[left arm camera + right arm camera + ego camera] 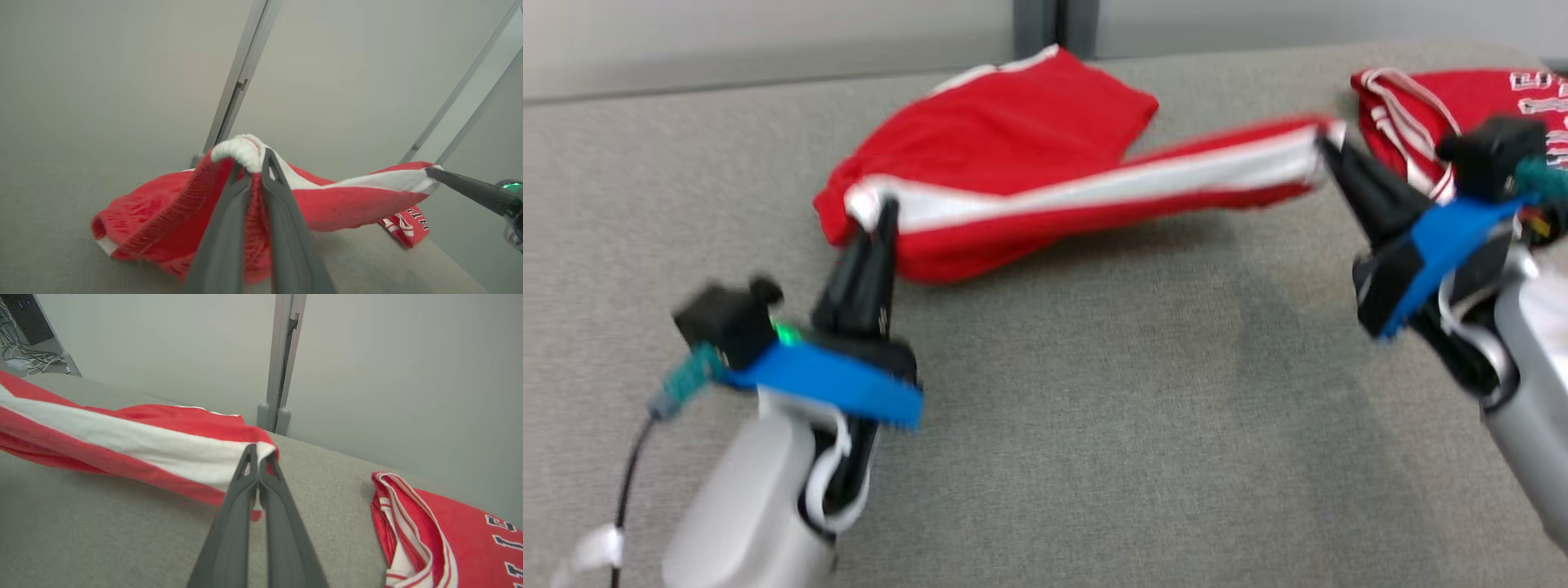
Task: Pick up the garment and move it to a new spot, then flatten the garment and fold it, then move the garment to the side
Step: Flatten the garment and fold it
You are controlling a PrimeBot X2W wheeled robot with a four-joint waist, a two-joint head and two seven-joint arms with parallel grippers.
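Observation:
The garment (1021, 155) is red with a broad white stripe; it lies on the grey table (1094, 425) with its striped edge pulled taut and lifted between both grippers. My left gripper (882, 214) is shut on the garment's left end, where the white band bunches over the fingertips (255, 163). My right gripper (1327, 147) is shut on the stripe's right end (257, 451). In the left wrist view the garment (351, 200) stretches toward the right gripper's dark fingers (466, 188). The rest of the cloth sags onto the table behind.
A second red garment (1437, 106) with white stripes and lettering lies folded at the table's far right, also in the right wrist view (449, 535). A pale wall with a grey post (282, 363) stands behind the table. Cables lie on the floor far left (24, 359).

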